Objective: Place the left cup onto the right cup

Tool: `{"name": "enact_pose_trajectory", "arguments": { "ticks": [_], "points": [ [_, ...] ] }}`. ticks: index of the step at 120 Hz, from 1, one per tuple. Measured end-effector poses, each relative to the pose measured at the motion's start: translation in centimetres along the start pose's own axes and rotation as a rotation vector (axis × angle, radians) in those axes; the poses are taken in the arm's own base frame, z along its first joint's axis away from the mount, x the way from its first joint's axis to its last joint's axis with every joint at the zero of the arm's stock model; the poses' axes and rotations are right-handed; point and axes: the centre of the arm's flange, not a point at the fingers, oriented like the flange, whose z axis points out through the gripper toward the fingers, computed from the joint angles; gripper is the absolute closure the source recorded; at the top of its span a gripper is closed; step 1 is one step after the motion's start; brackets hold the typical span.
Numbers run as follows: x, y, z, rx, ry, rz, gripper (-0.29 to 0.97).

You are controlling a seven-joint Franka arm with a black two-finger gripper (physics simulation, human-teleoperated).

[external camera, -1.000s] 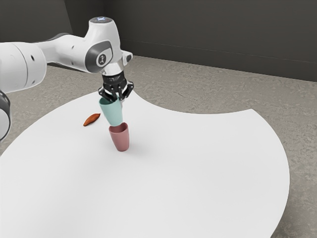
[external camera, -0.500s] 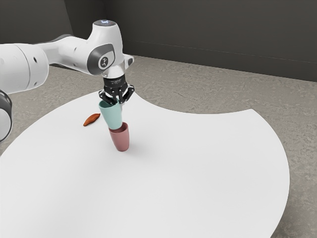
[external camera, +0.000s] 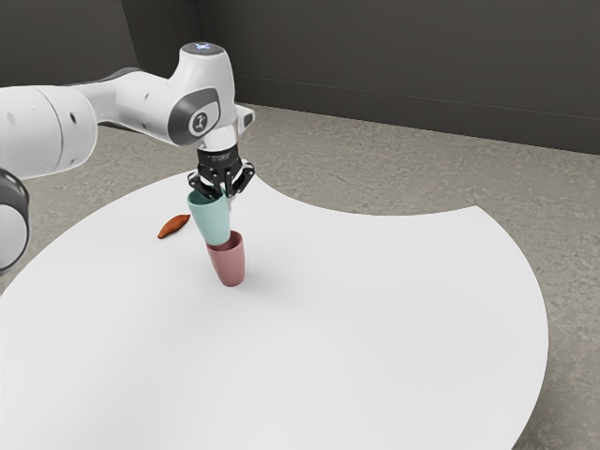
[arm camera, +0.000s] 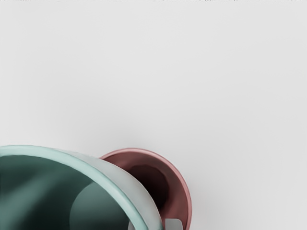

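A pale green cup (external camera: 211, 219) hangs tilted from my gripper (external camera: 219, 193), which is shut on its rim. Its base sits right at the mouth of the red cup (external camera: 227, 260), which stands upright on the white table (external camera: 375, 319). In the wrist view the green cup (arm camera: 62, 191) looms large and blurred just under my hand, partly covering the red cup (arm camera: 163, 182), whose opening shows beside it.
A small orange-brown object (external camera: 173, 226) lies on the table toward the exterior view's left of the cups. The round table's far edge runs just behind my gripper, with grey floor (external camera: 422, 159) beyond.
My hand has carried the green cup slightly toward the exterior view's right and down, so its base now meets the red cup's mouth.
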Motion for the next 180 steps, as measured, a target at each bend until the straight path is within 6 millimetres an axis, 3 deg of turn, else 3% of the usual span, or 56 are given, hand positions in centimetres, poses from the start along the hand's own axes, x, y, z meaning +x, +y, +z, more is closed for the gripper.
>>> {"name": "enact_pose_trajectory", "arguments": {
  "ticks": [46, 94, 180],
  "points": [
    [0.8, 0.1, -0.7, 0.000, 0.030, 0.004, 0.78],
    [1.0, 0.5, 0.7, 0.004, 0.022, 0.010, 0.78],
    [0.6, 0.5, -0.4, -0.009, 0.031, 0.009, 0.78]
  ]
}}
